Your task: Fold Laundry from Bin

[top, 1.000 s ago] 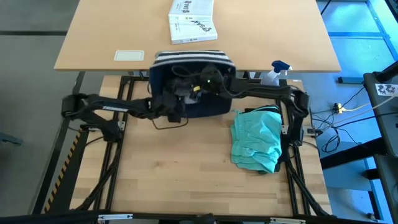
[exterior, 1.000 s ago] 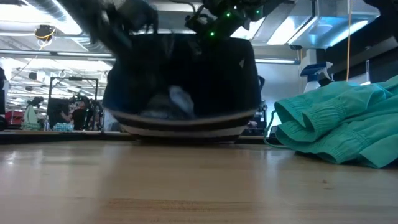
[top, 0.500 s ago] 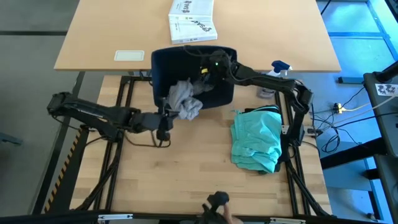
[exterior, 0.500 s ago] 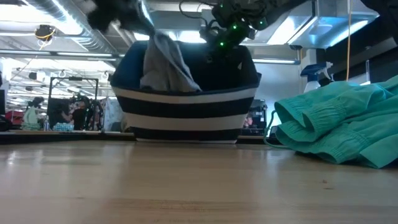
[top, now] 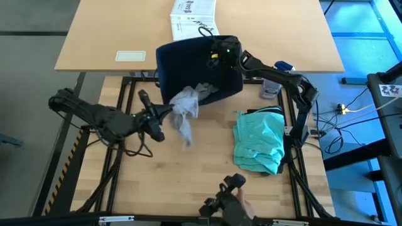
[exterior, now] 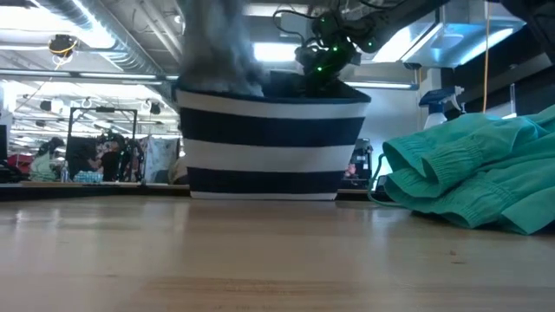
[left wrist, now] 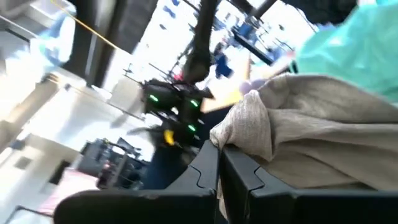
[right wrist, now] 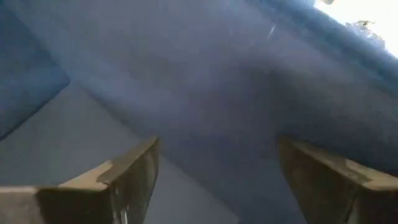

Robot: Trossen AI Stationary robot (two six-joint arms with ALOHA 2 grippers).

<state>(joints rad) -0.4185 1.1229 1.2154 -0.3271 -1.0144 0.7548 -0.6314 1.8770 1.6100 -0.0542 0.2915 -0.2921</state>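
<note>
The navy, white-striped bin stands at the table's far middle. Near its front rim my left gripper is shut on a grey garment, which shows blurred above the bin in the low view. My right gripper is open inside the bin, its fingers wide apart before the blue inner wall. A teal piece lies bunched on the table at the right. My left gripper pinches a bunched fold of the grey garment between its two shut fingers, coming at it nearly level from the table's left. The garment hangs slack below the fingers, its lower end clear of the table. My right gripper: I cannot tell whether it touches the bin.
More grey cloth lies inside the bin by its near rim. A white printed box and a card lie on the far desk; a spray bottle stands right of the bin. A person's hand with a dark device shows at the near edge.
My left gripper has drawn back out of the bin toward the table's left and near edge and risen, pulling the grey garment out over the rim. The bin, first tipped with its mouth toward the near edge, has come upright. My right gripper has gone toward the far edge, staying open.
</note>
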